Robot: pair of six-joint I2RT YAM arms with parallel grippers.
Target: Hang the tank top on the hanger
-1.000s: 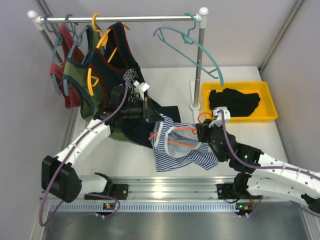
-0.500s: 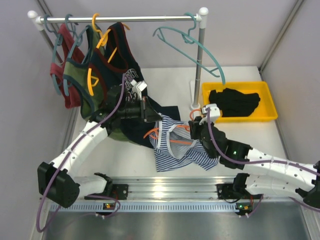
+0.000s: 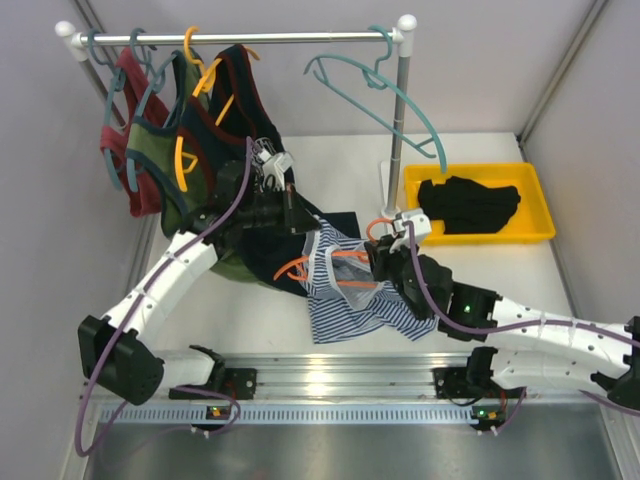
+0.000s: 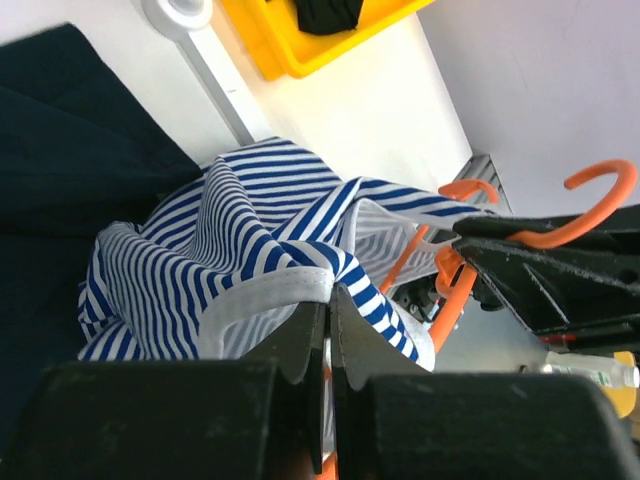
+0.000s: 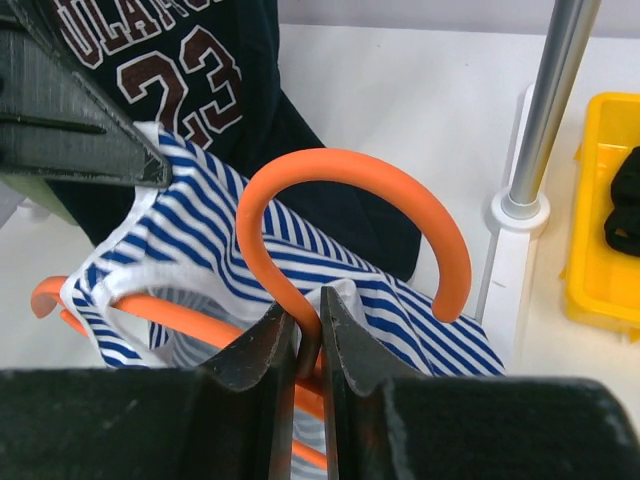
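The blue-and-white striped tank top (image 3: 355, 300) hangs bunched between the two arms above the middle of the table. My left gripper (image 4: 328, 300) is shut on its pale grey trim (image 4: 265, 300), holding that edge up. My right gripper (image 5: 308, 305) is shut on the neck of the orange hanger (image 5: 350, 180), just below its hook. The hanger's arms (image 3: 335, 268) run inside the striped cloth, partly hidden by it. In the left wrist view the hanger's hook (image 4: 600, 205) shows at the right, with the tank top (image 4: 240, 230) draped before it.
A rail (image 3: 250, 38) at the back carries several hung tops, a navy numbered top (image 3: 240, 120) among them, and a bare teal hanger (image 3: 385, 95). The rail's post (image 3: 398, 130) stands next to a yellow tray (image 3: 530, 232) holding a black garment (image 3: 470, 205).
The right gripper has carried the hanger left and towards the back, further into the tank top. The left gripper has shifted slightly, still holding the trim.
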